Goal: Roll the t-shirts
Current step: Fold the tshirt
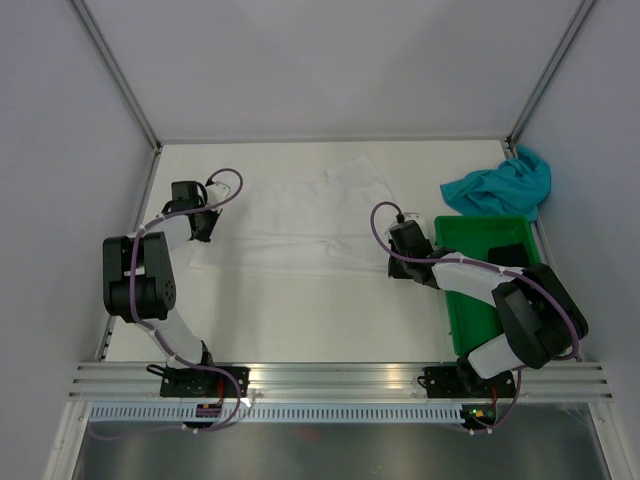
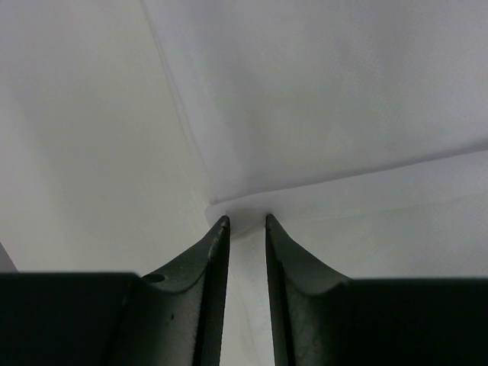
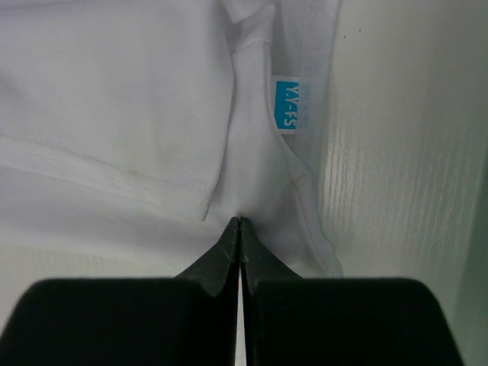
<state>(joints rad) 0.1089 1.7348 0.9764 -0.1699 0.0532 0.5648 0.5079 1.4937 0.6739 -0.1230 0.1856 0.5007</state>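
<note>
White t-shirt (image 1: 300, 225) lay flat on the tabletop (image 1: 300, 320) beside the green bin (image 1: 475, 235), not yet rolled, the left tool (image 2: 246, 221) narrowly parted at its corner farthest from the bin, the right tool (image 3: 241, 221) pressed together at its collar end, so rolling likely needed both gripping one edge.

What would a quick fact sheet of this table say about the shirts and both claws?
white t-shirt: spread flat mid-table
teal t-shirt: crumpled at the far rim of the green bin
left gripper: jaws slightly apart at the white t-shirt's left edge
right gripper: shut, tips against the white t-shirt near its blue label
</note>
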